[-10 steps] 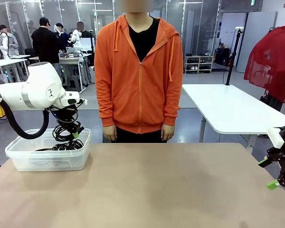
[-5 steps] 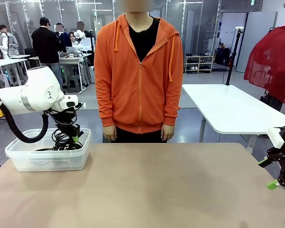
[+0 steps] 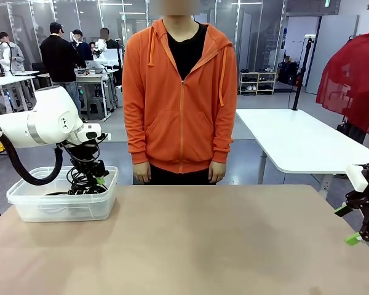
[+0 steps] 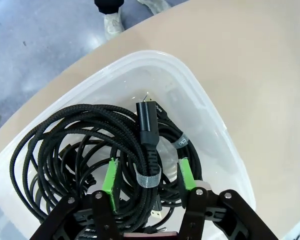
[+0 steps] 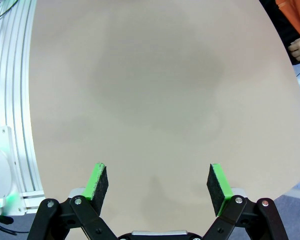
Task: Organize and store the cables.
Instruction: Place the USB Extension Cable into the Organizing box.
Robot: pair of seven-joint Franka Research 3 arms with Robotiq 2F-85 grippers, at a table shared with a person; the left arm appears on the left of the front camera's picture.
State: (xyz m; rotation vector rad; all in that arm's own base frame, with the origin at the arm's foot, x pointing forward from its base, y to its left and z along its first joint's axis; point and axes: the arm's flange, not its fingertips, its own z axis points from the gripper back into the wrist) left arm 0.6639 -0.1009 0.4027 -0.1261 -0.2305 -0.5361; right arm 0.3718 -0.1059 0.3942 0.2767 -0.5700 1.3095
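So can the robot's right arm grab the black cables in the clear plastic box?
Probably not: the right gripper hangs at the table's far right edge, the black cables lie in the clear plastic box far left.

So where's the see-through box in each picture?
Front view: the box sits at the table's left edge, under the left gripper.
Left wrist view: its clear rim curves around the cables, seen from above.
Right wrist view: bare table, no box.
Shared landmark: the black cables coiled inside.
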